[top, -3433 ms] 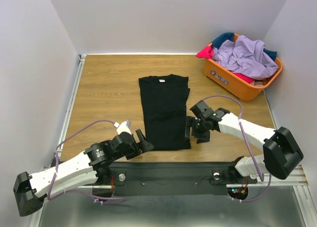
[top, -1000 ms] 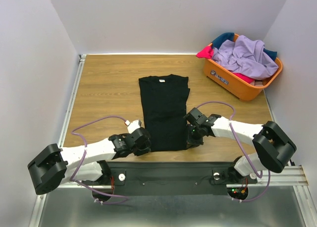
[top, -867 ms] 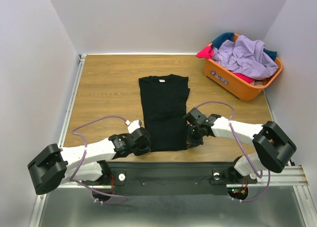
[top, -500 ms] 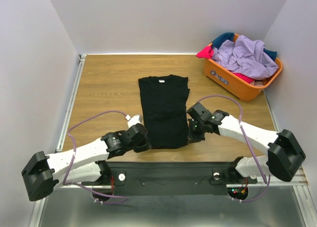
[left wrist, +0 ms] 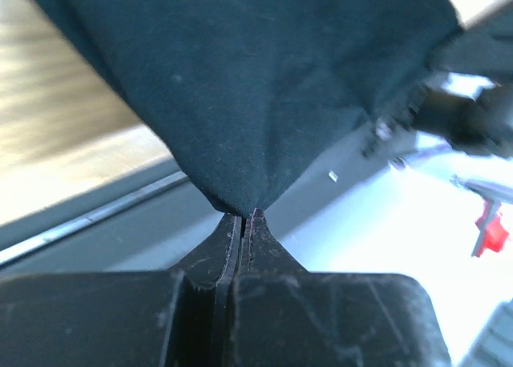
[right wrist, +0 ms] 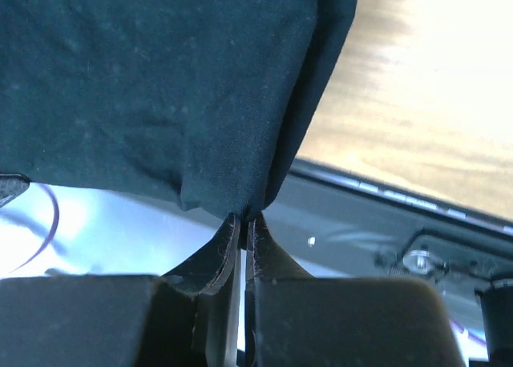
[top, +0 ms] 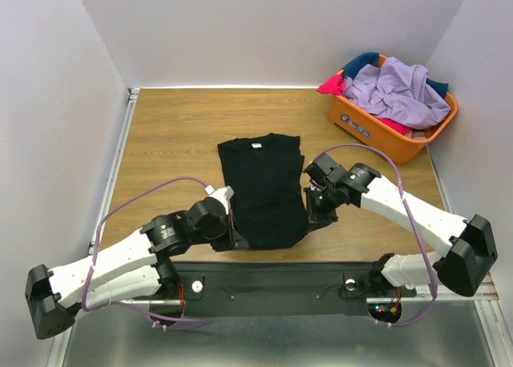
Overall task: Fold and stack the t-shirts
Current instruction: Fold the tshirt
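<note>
From above, the black t-shirt [top: 263, 183] lies in the middle of the surface [top: 168, 135], collar at the far end. Its near hem corners are pinched, left gripper [top: 233, 237] on the left one, right gripper [top: 311, 215] on the right.

Left wrist view: clamped on a peak of black cloth.

Right wrist view: same, tight on its corner.

Lift both evenly, carry the hem toward the collar, and hold the edge taut and square.

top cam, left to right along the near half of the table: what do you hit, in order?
left gripper, shut on the shirt's near-left corner → black t-shirt → right gripper, shut on its near-right corner → orange basket, farther back at the right edge
</note>
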